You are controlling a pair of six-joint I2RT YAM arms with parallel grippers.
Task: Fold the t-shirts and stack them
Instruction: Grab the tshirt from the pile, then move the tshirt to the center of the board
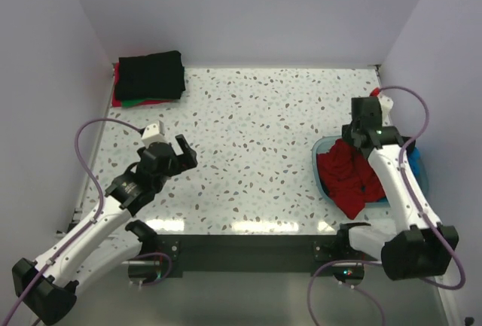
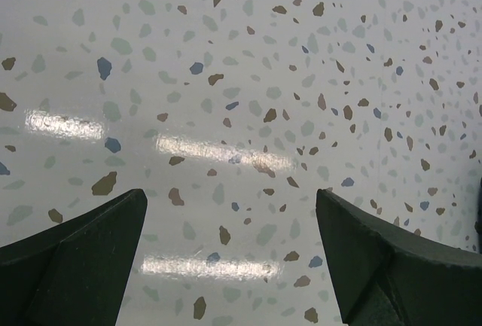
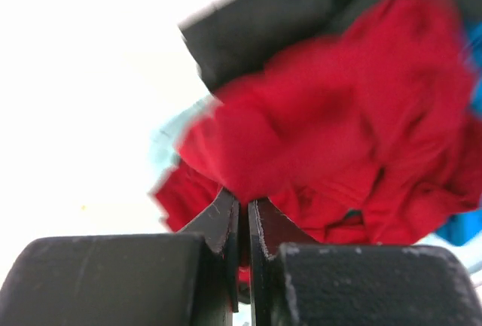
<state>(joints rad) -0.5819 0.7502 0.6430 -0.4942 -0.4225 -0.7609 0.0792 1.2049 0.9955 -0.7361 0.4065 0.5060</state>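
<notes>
- The right gripper [image 3: 243, 213] has its fingers almost together and pinches a fold of the red t-shirt [image 3: 331, 115], which lies crumpled in the teal basin [image 1: 315, 159].
- The left gripper [image 2: 230, 220] is wide open over the speckled table [image 2: 226, 55] and holds nothing.
- A folded black t-shirt [image 1: 151, 75] lies in the far left corner, well apart from both grippers.

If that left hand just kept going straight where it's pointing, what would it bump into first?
Probably the speckled table. The left hand is open, and its own camera shows only tabletop ahead between its fingers, though how far off is hard to judge.
</notes>
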